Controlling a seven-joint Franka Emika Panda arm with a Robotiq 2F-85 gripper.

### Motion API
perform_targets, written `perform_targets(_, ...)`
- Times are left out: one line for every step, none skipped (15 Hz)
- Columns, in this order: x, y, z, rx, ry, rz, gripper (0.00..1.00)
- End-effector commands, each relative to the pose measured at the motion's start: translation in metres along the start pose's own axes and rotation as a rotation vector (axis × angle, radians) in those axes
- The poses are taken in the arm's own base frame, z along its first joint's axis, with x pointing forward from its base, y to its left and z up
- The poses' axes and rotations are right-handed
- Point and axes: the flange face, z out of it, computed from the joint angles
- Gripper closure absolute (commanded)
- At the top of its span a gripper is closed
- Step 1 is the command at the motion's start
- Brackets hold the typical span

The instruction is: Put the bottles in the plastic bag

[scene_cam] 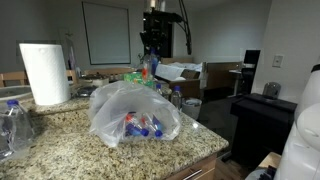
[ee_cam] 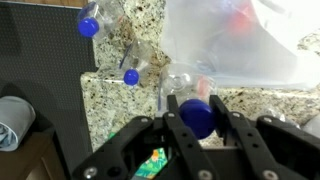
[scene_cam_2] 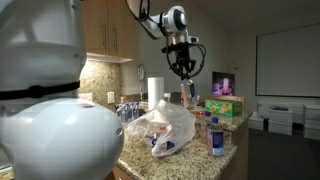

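— Step in hand?
— Judged it the carry. Saw the gripper point(ee_cam: 196, 105) closed tight on a bottle point(ee_cam: 198, 118), gripped at its blue-capped end above the edge of the granite counter point(ee_cam: 110, 110), just beside the plastic bag point(ee_cam: 240, 45) and not yet over it.
— And the bag?
— Sat slumped mid-counter in both exterior views, near the paper towel roll point(scene_cam: 45, 72). Could not make out its mouth.
— Next move, then?
— Probably called for shifting the bottle over the opening, lowering it, then letting the jaws part. Needed care with film that thin: likely to sag shut or slide.
— Counts?
— Counted one bag, one roll, one bottle in the grip. Made out, inside the bag, at least two blue caps point(scene_cam: 140, 126); no surer than that through the film. Spotted two loose bottles point(ee_cam: 90, 25) point(ee_cam: 131, 76) on the counter in the wrist view, and two upright bottles point(scene_cam_2: 215, 135) beside the bag in an exterior view. Could not match them across views, so gave no total.
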Motion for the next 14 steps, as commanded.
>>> perform_targets(-0.029, -0.034, -0.048, -0.026, 0.032, -0.032, 0.89)
perform_targets(-0.041, -0.046, -0.057, -0.026, 0.02, -0.063, 0.89)
perform_targets(-0.052, -0.057, -0.063, -0.025, -0.001, -0.094, 0.89)
perform_targets(-0.066, -0.069, -0.065, -0.024, -0.039, -0.128, 0.89)
perform_targets(-0.078, -0.077, -0.064, -0.025, -0.077, -0.157, 0.89)
perform_targets(-0.09, -0.087, -0.061, -0.03, -0.124, -0.184, 0.89)
perform_targets(-0.1, -0.093, -0.057, -0.032, -0.17, -0.204, 0.89)
perform_targets(-0.11, -0.099, -0.051, -0.034, -0.215, -0.224, 0.89)
perform_targets(-0.119, -0.105, -0.045, -0.035, -0.257, -0.242, 0.89)
perform_targets(-0.127, -0.109, -0.037, -0.036, -0.292, -0.258, 0.89)
perform_targets(-0.134, -0.115, -0.027, -0.03, -0.331, -0.277, 0.89)
perform_targets(-0.14, -0.119, -0.017, -0.027, -0.365, -0.293, 0.89)
perform_targets(-0.148, -0.123, -0.003, -0.038, -0.391, -0.3, 0.89)
perform_targets(-0.155, -0.128, 0.011, -0.034, -0.423, -0.313, 0.89)
